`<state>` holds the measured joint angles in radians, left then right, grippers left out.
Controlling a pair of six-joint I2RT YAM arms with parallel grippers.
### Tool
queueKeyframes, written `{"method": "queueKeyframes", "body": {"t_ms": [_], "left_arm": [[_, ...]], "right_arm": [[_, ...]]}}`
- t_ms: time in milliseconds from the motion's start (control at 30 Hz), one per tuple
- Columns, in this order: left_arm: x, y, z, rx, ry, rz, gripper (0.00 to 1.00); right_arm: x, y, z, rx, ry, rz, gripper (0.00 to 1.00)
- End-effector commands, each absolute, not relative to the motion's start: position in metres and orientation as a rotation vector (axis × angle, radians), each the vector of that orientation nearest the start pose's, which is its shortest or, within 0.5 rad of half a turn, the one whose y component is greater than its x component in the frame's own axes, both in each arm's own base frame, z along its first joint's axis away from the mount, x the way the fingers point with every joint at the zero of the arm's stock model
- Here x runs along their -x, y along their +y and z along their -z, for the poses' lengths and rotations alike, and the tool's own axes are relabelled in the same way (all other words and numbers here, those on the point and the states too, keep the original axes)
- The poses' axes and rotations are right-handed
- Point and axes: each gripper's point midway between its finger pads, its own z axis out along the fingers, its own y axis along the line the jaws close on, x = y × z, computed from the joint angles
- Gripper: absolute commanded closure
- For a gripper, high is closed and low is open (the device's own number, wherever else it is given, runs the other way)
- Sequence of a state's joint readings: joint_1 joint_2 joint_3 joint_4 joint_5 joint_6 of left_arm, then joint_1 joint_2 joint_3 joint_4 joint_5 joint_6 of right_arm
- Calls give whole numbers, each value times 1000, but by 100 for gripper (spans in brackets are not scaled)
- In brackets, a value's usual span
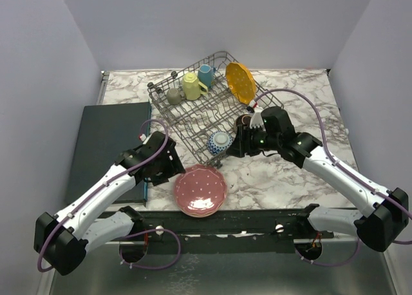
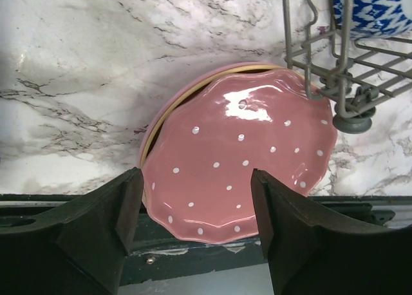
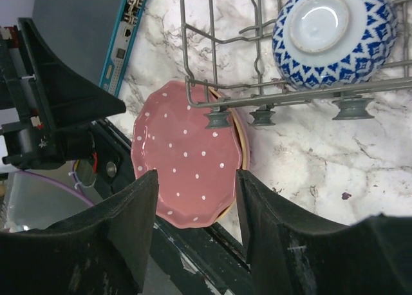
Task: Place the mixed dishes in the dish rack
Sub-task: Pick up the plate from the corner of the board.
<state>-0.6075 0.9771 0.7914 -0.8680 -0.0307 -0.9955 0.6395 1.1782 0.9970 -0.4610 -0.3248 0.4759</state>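
Grey wire dish rack sits skewed on the marble table, a pink white-dotted scalloped plate flat and face-up on a peach plate just before its near corner, a blue-patterned bowl foot-up inside, and left gripper and right gripper both spread, empty.

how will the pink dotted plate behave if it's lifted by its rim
The pink dotted plate looks glazed, with bright glare, so probably rigid, slippery and chippable. Its wavy rim may give an uneven grip. It lies off-centre on a peach plate, so a push would likely slide it.
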Motion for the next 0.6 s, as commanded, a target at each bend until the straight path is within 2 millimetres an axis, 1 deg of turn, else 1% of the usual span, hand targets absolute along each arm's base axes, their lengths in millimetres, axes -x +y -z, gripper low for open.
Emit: {"method": "queueKeyframes", "body": {"t_ms": [0,200,567], "left_arm": [[-166,-143,-97,601,2686,376,28],[-157,-148,-77,619,2731,395,37],[-151,-154,-66,604,2766,417,50]], "right_arm": [[-220,266,-192,388,2334,-950,44],[-215,268,-187,398,2341,-963,46],[-211,270,-181,403,2349,-980,48]]}}
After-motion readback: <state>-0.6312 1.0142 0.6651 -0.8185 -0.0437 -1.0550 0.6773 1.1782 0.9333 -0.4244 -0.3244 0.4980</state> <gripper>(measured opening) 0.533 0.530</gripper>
